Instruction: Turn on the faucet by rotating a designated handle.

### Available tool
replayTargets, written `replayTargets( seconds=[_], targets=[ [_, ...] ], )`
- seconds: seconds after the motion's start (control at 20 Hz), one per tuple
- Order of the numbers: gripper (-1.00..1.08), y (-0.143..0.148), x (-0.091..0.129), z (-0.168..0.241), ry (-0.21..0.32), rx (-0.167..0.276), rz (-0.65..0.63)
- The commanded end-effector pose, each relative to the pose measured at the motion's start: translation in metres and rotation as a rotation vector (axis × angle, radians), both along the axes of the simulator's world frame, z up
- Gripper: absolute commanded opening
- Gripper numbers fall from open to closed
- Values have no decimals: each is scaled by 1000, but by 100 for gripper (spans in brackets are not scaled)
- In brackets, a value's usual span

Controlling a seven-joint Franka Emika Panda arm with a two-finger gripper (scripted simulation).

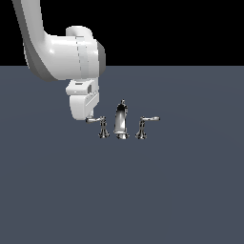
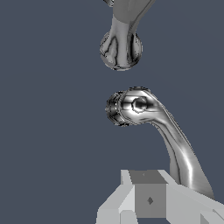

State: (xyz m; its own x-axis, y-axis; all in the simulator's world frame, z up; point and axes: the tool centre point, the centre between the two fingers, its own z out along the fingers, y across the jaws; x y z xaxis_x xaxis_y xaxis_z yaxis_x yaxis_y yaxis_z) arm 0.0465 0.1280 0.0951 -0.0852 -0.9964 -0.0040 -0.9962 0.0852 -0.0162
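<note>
Pincer (image 1: 86,116) sits low at the exterior view's left, hanging off the white Panda arm (image 1: 57,47), its tip right at the free end of the handle (image 1: 96,119). Can't tell whether its fingers are apart or together: the exterior view is too small, and the wrist view shows only one grey finger (image 2: 148,199) beside the lever's end, contact unclear. Handle is the leftmost piece of the chrome faucet (image 1: 121,121), a thin lever on a flared post, arm pointing toward the pincer. Next over, the tall tapered spout (image 1: 121,119) stands upright in the middle. Further right, the matching right-hand lever (image 1: 148,119) sits on its own post, arm pointing to the exterior view's right. All three stand on the dark blue-grey surface (image 1: 181,190).
</note>
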Motion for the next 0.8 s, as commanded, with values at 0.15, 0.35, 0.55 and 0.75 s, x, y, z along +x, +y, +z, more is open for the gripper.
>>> replayTargets(
  seconds=[0.15,0.35,0.55,0.75],
  targets=[
    [-100,-2,-22,0,13,-3,5],
    [-100,-4,-35,0,15,-3,7],
    [-100,-1,-37,0,13,0,12],
    [-100,-15,-45,0,14,-1,11]
  ],
)
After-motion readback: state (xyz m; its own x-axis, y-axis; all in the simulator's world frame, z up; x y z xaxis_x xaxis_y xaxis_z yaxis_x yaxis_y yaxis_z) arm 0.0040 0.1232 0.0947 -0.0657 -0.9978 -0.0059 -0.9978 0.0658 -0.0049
